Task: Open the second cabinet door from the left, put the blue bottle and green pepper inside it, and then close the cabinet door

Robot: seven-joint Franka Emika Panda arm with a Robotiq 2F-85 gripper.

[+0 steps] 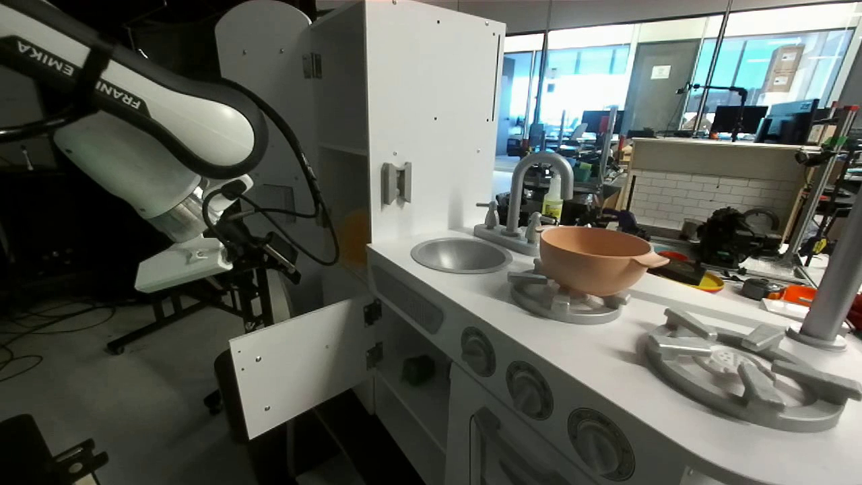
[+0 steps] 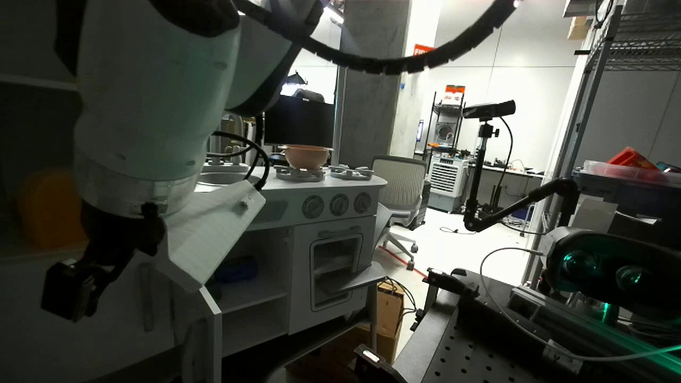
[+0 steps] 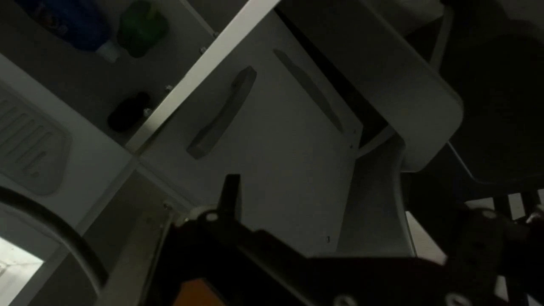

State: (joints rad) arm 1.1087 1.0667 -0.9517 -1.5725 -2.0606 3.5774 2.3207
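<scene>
By outer face of the flat white squarish panel door point(image 1: 306, 367), standing open: end effector point(image 3: 360, 206) spread wide, nothing gripped; door contact, can't tell. Behind door, on white cabinet shelf point(image 2: 263, 291): dk blue plastic bottle point(image 3: 83, 25) lying on its side, just beside rounded green toy pepper point(image 3: 141, 29); bottle's label point(image 3: 49, 18) too dim to read. Above door, wht/blk robot arm point(image 1: 215, 128) w/ upside-down lettering: "EMIKA" + partial "FRAN". Far beyond door, red sign point(image 2: 423, 49), only "FI" legible.
</scene>
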